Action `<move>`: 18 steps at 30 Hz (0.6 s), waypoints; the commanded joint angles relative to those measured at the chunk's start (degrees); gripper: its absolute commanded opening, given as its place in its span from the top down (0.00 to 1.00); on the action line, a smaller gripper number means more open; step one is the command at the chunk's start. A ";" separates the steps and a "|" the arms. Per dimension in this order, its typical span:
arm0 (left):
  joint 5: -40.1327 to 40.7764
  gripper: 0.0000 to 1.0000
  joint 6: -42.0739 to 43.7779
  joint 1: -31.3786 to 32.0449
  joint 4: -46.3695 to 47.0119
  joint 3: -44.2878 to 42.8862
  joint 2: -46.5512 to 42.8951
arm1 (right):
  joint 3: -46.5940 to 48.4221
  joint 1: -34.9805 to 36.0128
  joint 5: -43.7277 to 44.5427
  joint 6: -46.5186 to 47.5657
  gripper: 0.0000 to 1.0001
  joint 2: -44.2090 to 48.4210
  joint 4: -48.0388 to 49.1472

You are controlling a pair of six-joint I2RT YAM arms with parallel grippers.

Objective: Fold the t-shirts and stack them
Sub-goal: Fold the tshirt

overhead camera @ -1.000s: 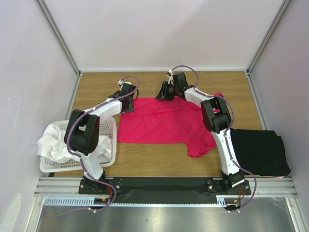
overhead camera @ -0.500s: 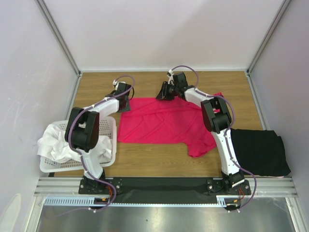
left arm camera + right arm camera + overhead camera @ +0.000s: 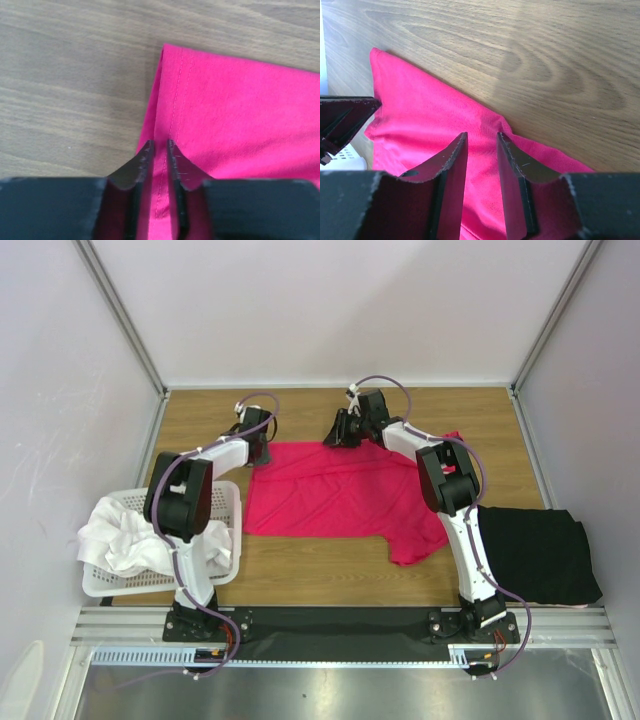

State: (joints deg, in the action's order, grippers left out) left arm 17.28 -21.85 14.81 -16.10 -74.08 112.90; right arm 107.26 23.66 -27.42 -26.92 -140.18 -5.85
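Note:
A crimson-pink t-shirt (image 3: 340, 492) lies spread flat in the middle of the wooden table. My left gripper (image 3: 258, 447) is at its far left corner. In the left wrist view the gripper (image 3: 158, 146) has its jaws narrowed onto the stitched hem (image 3: 172, 120), with pink fabric filling the gap. My right gripper (image 3: 334, 434) is on the shirt's far edge. The right wrist view shows it (image 3: 482, 135) part open over a raised pucker of pink cloth (image 3: 420, 120). A folded black t-shirt (image 3: 537, 554) rests at the near right. Crumpled white t-shirts (image 3: 118, 536) fill the basket.
The white perforated basket (image 3: 232, 502) stands at the near left, beside the left arm's base. Grey walls with metal corner posts (image 3: 128, 330) close in the table on three sides. A metal rail (image 3: 340, 625) runs along the near edge.
My left gripper has moved a little further out to the shirt's far left corner and its jaws have narrowed onto the hem. The right arm and the shirt have stayed put.

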 commanded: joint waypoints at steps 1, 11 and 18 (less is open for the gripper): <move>0.03 0.84 0.58 -0.39 1.95 -2.47 0.13 | -1.62 -0.37 2.81 1.96 0.64 1.05 -4.17; 1.35 1.00 -1.88 -1.71 1.59 -2.56 0.47 | -1.44 -0.46 2.90 1.87 0.64 0.79 -4.17; 3.38 1.00 -3.55 -2.06 2.73 -1.68 -0.66 | -1.53 -0.46 2.99 1.87 0.64 1.14 -4.35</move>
State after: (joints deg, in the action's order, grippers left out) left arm 18.11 -23.53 13.67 -15.44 -74.61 113.27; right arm 107.24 23.66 -27.40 -26.92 -140.16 -5.85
